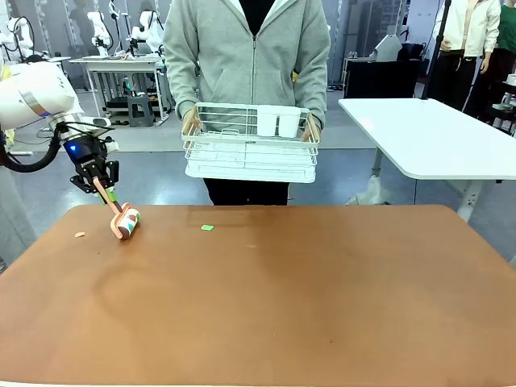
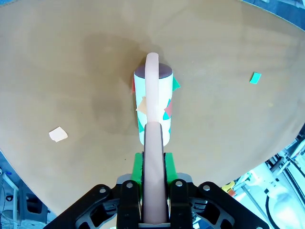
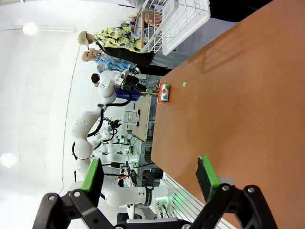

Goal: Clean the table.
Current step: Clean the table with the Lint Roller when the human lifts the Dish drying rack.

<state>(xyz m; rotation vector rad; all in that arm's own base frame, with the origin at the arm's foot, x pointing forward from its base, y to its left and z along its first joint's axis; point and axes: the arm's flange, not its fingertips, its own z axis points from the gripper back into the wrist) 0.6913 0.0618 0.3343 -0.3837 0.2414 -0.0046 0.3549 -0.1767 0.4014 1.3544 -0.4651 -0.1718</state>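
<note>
The left gripper [image 2: 153, 164] squeezes the handle of one roller [image 2: 153, 102], which rests on the brown table [image 2: 214, 43] just past its jaws. Two paper scraps lie beside it: one green [image 2: 255, 78], one peach [image 2: 58, 135]. The right gripper [image 3: 150, 176] has its jaws spread wide, empty. Beyond, a person [image 1: 246, 48] holds one wire basket [image 1: 250, 153] with two white cups [image 1: 276, 121] inside.

Across from me, past the far edge of the table [image 1: 282, 306], a person [image 1: 246, 48] in a grey zip hoodie stands and holds a white wire rack [image 1: 250, 157] up in front of them. Two white cups [image 1: 278, 121] stand in the rack, a bit right of its middle. A pink roller [image 1: 126, 222] with green, red and tan bits stuck on it is near the table's far left corner. A small tan scrap [image 1: 79, 235] lies just left of it, by the left edge. A small green scrap [image 1: 207, 227] lies close to the far edge, left of the middle. Off to my right stands a white-topped table [image 1: 435, 133].
</note>
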